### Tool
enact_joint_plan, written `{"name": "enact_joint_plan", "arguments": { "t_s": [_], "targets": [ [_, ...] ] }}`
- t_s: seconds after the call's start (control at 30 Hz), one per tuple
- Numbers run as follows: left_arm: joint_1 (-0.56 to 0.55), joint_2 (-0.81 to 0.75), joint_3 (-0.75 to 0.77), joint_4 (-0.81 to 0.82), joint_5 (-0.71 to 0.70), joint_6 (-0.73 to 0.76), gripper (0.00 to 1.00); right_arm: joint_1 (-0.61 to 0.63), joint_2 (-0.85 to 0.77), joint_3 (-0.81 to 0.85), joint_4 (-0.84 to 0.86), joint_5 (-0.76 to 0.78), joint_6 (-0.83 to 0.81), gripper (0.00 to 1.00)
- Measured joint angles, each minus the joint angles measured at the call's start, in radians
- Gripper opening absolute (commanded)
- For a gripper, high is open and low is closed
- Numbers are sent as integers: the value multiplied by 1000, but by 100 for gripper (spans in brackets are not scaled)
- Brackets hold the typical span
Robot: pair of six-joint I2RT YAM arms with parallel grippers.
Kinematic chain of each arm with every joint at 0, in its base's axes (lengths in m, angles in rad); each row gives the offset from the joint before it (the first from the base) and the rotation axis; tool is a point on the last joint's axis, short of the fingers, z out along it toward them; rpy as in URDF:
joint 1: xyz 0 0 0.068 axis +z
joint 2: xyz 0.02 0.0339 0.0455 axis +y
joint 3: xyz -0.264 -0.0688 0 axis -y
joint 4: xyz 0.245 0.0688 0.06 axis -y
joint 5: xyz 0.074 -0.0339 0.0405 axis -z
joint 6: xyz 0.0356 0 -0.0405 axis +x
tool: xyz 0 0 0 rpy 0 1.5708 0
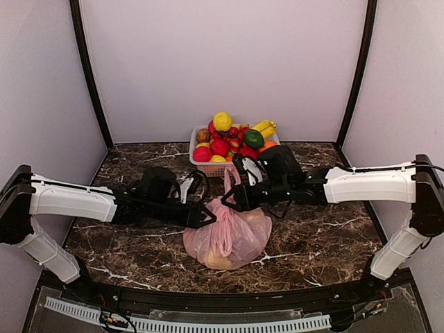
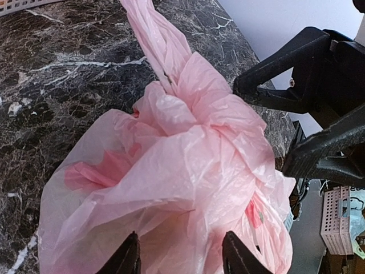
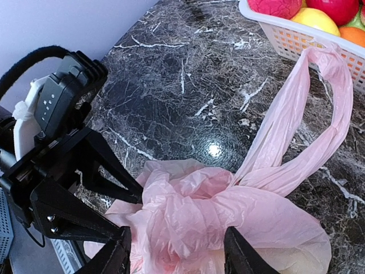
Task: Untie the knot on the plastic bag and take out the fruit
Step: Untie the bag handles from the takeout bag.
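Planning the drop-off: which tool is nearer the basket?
Right. The right tool sits just short of the basket; the left tool is farther back, at the left of the bag.

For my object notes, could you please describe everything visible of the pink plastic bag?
The plastic bag is thin, translucent pink, crinkled film, sitting bulging on the marble table, its knot tied. One handle loop stretches toward the white basket. The left pincer and right pincer stand open, straddling its bunched top.

Pink plastic bag sits upright; knot bunched; yellowish fruit perhaps inside.
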Motion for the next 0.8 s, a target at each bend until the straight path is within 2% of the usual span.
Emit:
{"name": "enact_joint_plan", "arguments": {
  "t_s": [0.2, 0.3, 0.43, 0.7, 0.8],
  "targets": [
    [0, 7, 0, 8, 4, -8, 23, 8, 42, 33, -15, 21, -6, 49],
    [0, 7, -1, 13, 7, -16, 12, 12, 58, 48, -19, 25, -10, 44],
    [0, 7, -1, 18, 8, -21, 4, 14, 69, 58, -28, 36, -12, 34],
    [0, 6, -1, 18, -3, -18, 1, 19, 95, 77, -49, 72, 8, 2],
    [0, 4, -2, 16, -14, -18, 1, 20, 97, 77, -55, 94, 18, 0]
  ]
}}
